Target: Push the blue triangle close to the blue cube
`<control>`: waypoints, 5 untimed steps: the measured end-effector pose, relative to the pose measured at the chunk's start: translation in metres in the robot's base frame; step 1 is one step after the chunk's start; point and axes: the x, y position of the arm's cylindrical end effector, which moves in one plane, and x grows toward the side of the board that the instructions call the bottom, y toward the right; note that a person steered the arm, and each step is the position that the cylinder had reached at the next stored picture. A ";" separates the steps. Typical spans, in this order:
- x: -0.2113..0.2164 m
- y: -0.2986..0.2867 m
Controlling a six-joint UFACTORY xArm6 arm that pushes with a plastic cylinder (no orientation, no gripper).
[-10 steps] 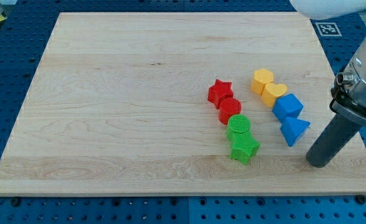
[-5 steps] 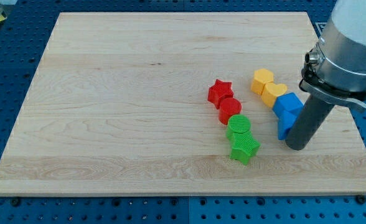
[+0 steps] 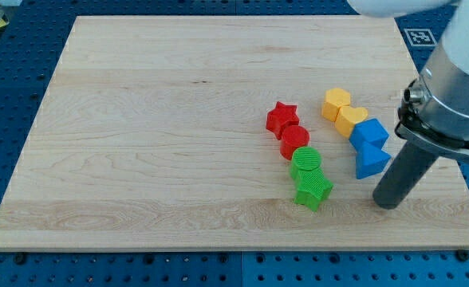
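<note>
The blue triangle [image 3: 369, 161] lies on the wooden board [image 3: 155, 119] at the view's right, pressed against the lower side of the blue cube [image 3: 368, 135]. My tip [image 3: 387, 202] rests on the board just below and to the right of the blue triangle, a small gap apart from it. The dark rod rises from the tip toward the view's upper right.
A yellow block [image 3: 336, 103] and a yellow heart [image 3: 351, 119] sit just above and left of the blue cube. A red star [image 3: 282, 118], a red cylinder [image 3: 295, 141], a green cylinder [image 3: 305, 163] and a green star [image 3: 313, 191] form a line to the left.
My tip swept left against the blue triangle, pushed it up against the blue cube, then drew back down and to the right. The triangle now sits slightly higher and more to the left.
</note>
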 end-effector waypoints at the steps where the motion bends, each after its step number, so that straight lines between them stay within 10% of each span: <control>1: 0.000 -0.003; 5: -0.027 -0.038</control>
